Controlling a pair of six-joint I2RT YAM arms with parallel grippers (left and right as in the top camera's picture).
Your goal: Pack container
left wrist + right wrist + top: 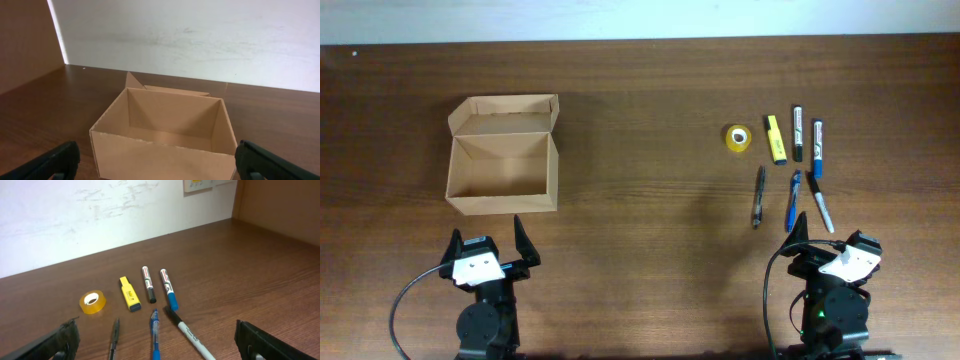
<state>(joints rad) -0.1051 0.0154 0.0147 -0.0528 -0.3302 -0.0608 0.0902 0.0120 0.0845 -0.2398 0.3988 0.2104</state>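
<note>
**Overhead**
- Left claw (488,243): jaws spread wide, holding and touching nothing. I have it at the near table edge, just short of the container.
- Right claw (830,240): jaws equally wide apart, nothing in them, near edge, right side.
- Container (502,202): left half of the table (640,100), lid flap folded back on the far side, inside bare.
- Right half: tape roll (737,138), yellow highlighter (776,139), black marker (798,132), blue marker (817,147). Nearer me are a black pen (758,196), a blue pen (792,200) and a white pen (823,208).
- Open room: bare dark wood between the container and the pen group, which sit well apart.

**Left wrist**
- Both fingers (50,162) show at the lower corners, far apart, with the container's front wall between and beyond them, not touched.
- Behind: a white wall (200,35) and a brown side panel (25,40) on the left.

**Right wrist**
- Fingers (272,342) far apart at the lower corners, gripping nothing. The blue pen and the white pen lie between and ahead of them.
- Beyond: the white wall with a wall plate (200,185), and brown panelling on the right.
</note>
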